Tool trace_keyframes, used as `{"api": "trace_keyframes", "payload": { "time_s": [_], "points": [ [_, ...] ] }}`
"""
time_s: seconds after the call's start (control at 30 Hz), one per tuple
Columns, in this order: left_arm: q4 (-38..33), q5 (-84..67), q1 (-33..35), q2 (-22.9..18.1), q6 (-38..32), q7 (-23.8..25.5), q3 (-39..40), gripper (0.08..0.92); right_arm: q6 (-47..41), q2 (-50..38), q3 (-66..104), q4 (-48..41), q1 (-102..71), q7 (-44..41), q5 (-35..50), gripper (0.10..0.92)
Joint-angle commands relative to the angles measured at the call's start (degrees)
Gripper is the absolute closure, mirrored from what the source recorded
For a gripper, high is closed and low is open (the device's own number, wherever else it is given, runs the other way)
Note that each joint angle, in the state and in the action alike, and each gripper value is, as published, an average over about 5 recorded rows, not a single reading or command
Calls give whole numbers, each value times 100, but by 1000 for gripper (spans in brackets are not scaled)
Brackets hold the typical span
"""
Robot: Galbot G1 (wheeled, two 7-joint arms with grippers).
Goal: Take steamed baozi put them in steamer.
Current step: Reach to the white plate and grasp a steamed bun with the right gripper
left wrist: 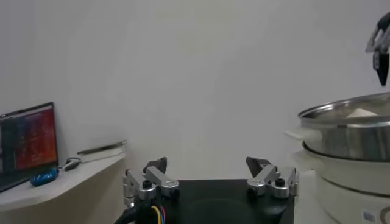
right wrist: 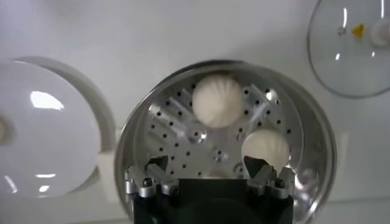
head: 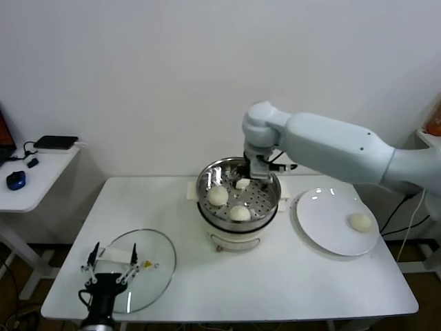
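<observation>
1. At the robot's left, near the front edge of the desk point(head: 289, 289), the left gripper point(head: 111, 265) is parked over the glass lid point(head: 148, 265); its fingers are seen spread apart and nothing is held between them.
2. In the middle stands the steamer point(head: 238, 207), in whose steel basket two steamed baozi point(head: 218, 196) are seen resting on the perforated floor, with a third point(head: 242, 183) lying directly under the right gripper.
3. The right gripper point(head: 256, 172) is held over the far side of the basket; in the right wrist view its fingers are parted, and the third bun is judged released, though contact cannot be told.
4. At the right, the last baozi point(head: 360, 221) is left on the white plate point(head: 324, 227), well apart from the steamer. It lies to the right of the right gripper and toward the desk's front, and the right arm is by far the nearer one. Being round, the bun shows no long axis, so no particular wrist turn is thought to be needed.
</observation>
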Motion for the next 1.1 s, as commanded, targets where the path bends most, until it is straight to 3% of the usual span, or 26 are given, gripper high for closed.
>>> {"api": "trace_keyframes", "payload": {
  "time_s": [0.03, 0.23, 0.37, 0.67, 0.87, 1.1],
  "points": [
    [-25, 53, -57, 2, 24, 13, 27, 177, -439, -773, -189, -199, 871, -147, 863, 203],
    [-30, 40, -146, 16, 53, 22, 26, 177, -1332, -1542, -1036, -663, 1370, -176, 2211, 203],
    [-2, -15, -211, 2, 62, 24, 32, 177, -1647, -2043, -1228, -1211, 1379, -164, 2604, 203],
    [-64, -15, -251, 19, 84, 48, 119, 177, -1906, -2987, 237, -1975, -34, -196, 2011, 203],
    [-125, -16, -226, 40, 88, 100, 126, 177, -2068, -2964, 1272, -2852, -1031, -205, 1447, 203],
    [-134, -18, -205, 22, 59, 109, 162, 177, -2241, -2805, 2209, -3094, -2032, -189, 680, 203]
  ]
}}
